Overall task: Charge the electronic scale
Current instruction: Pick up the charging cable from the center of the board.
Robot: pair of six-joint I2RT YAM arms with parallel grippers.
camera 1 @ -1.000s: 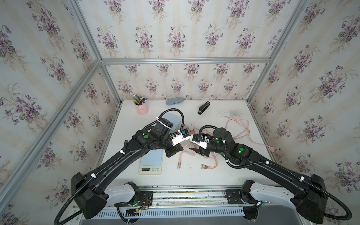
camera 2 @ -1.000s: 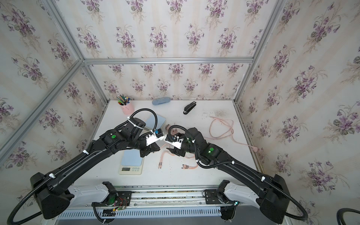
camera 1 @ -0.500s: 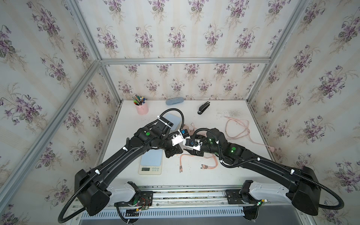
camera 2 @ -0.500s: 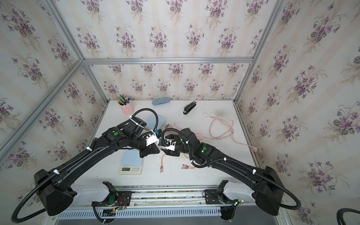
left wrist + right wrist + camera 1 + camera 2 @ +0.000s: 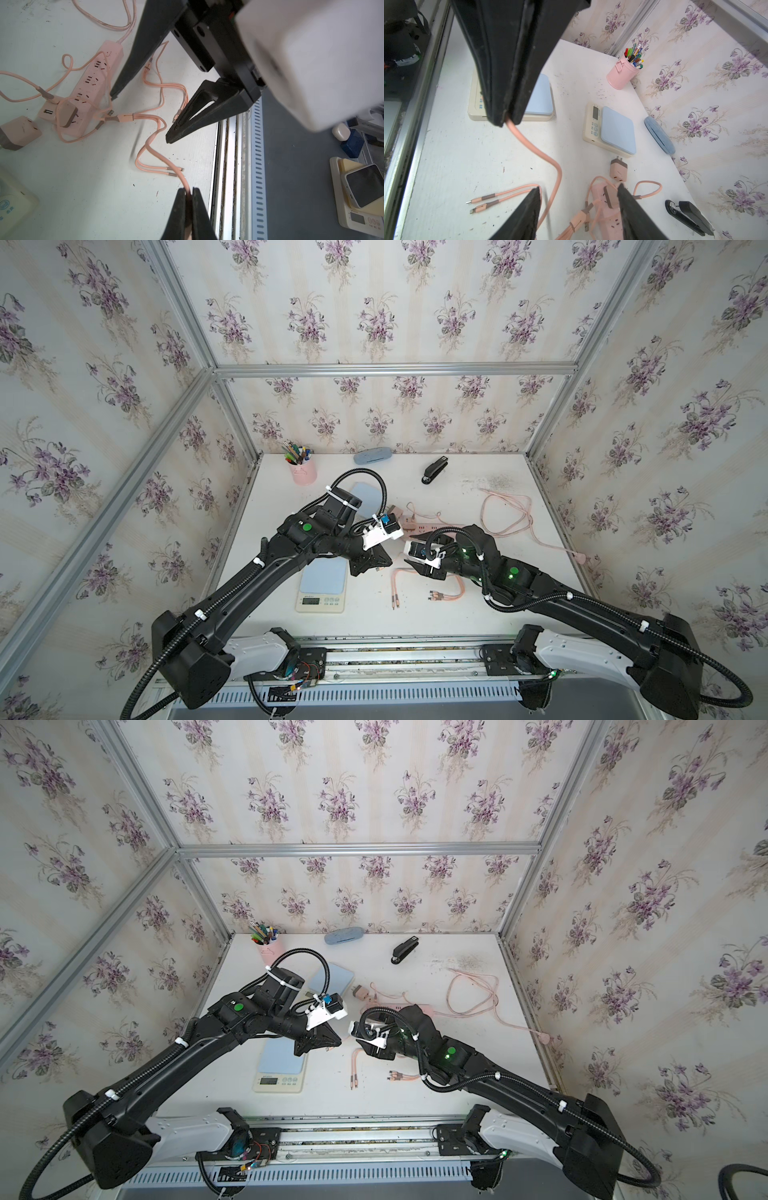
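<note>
Two cream scales with blue plates are on the table. One scale lies near the front. The other scale sits further back, partly under my left arm. My left gripper is shut on a pink charging cable, held well above the table beside the front scale's right edge. The cable hangs from those tips down to its splitter. My right gripper is open, with the cable running between its fingers, close to one of them. A pink power strip lies behind it.
A loose pink charger plug lies by the back scale, and another is plugged into the strip. At the back wall stand a pink pen cup, a blue case and a black stapler. The strip's cord loops at the right.
My right gripper has moved slightly right, still close to the left gripper and over the cable, its jaws slightly narrower. The left gripper still holds the cable in nearly the same place.
</note>
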